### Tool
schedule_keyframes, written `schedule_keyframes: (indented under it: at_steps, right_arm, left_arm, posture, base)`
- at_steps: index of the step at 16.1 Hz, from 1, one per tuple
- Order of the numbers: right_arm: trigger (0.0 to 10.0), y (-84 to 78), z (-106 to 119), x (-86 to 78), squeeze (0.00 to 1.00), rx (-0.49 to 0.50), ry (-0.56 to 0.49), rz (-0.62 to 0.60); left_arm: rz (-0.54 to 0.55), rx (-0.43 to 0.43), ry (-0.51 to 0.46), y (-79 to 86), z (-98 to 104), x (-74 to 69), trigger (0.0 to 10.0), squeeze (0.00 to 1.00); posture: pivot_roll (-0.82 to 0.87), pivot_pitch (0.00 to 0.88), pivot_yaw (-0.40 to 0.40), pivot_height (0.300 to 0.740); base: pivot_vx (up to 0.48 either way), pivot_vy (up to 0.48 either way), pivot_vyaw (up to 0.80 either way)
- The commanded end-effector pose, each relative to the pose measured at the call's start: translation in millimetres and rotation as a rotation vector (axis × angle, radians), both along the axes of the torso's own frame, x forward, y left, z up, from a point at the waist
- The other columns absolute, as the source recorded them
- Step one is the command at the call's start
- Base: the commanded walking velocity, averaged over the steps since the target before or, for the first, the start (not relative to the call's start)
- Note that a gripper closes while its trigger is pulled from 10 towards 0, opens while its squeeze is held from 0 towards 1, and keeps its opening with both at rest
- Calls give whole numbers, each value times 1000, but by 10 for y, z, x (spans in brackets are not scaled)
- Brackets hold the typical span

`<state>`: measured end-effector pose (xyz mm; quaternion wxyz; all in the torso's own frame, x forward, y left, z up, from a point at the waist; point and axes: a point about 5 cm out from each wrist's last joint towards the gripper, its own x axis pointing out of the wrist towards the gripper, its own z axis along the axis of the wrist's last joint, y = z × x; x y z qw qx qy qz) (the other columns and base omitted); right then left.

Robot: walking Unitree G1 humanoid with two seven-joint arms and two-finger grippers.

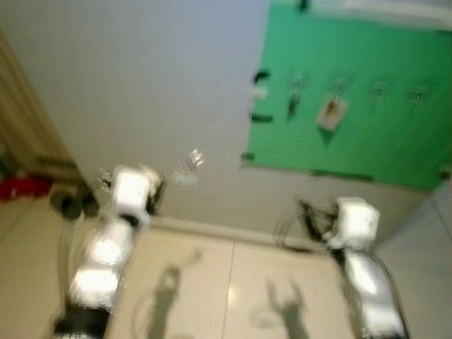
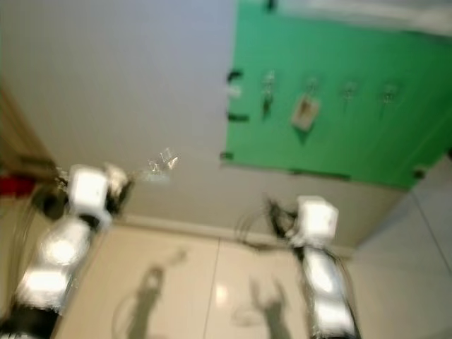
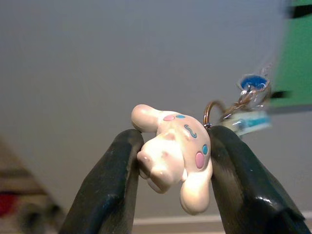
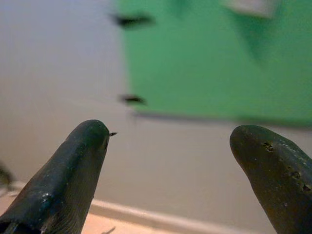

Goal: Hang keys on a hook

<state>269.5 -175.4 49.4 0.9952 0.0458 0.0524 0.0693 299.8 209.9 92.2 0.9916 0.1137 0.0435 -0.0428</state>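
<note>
Black fingers [image 3: 109,185] of the left tool [image 3: 170,161] are pinching a white puppy charm [image 3: 173,153] of the keys [image 1: 189,167], near centre frame. Right tool [image 4: 173,161] is standing wide open, gripping nothing. Hooks [image 1: 379,90] are sitting on the green board [image 1: 353,134], upper right of the frame, some carrying items.

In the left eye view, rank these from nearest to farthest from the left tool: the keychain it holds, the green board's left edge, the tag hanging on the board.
1. Keychain: gripped in the left tool, dangling just to its right.
2. Green board, left edge: farther right, up the wall.
3. Tag: farthest, hanging mid-board, further right.
</note>
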Motion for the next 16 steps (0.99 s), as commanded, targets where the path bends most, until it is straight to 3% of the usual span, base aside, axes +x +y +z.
schedule_keyframes:
  at_steps: [1,3,7,9,10,11,13,16]
  right_arm:
    - [10000,-72,101,66,0,-65,-5,6]
    - [10000,-53,372,217,0,-61,-62,80]
    - [10000,17,1023,410,0,-84,-190,310]
    - [10000,113,1242,418,0,-104,-206,448]
    - [10000,122,1269,414,0,-108,-207,465]
    - [10000,144,1351,372,0,-176,-183,588]
    - [10000,108,1467,363,0,-251,-166,665]
    - [10000,127,1741,336,0,-304,-199,762]
  left_arm:
    - [-66,2,-19,-51,157,110,10000,0]
    - [-220,80,-36,-83,430,245,10000,0]
    - [-543,73,-100,-219,988,392,10000,0]
    - [-711,120,-191,-300,1234,389,10000,0]
    - [-758,123,-189,-321,1250,373,10000,0]
    - [-848,191,-194,-335,1352,415,10000,0]
    - [-936,228,-162,-341,1485,452,10000,0]
    - [-1012,288,-191,-356,1707,483,10000,0]
  posture:
    - [40,0,17,740]
    - [50,0,2,740]
    - [52,0,-17,740]
    - [53,0,-24,740]
    - [52,0,-24,740]
    - [41,0,-18,740]
    - [31,0,-19,740]
    - [19,0,-11,740]
  base:
    - [0,0,0]
    - [0,0,0]
    - [0,0,0]
    - [0,0,0]
    - [0,0,0]
    - [0,0,0]
    - [0,0,0]
    - [0,0,0]
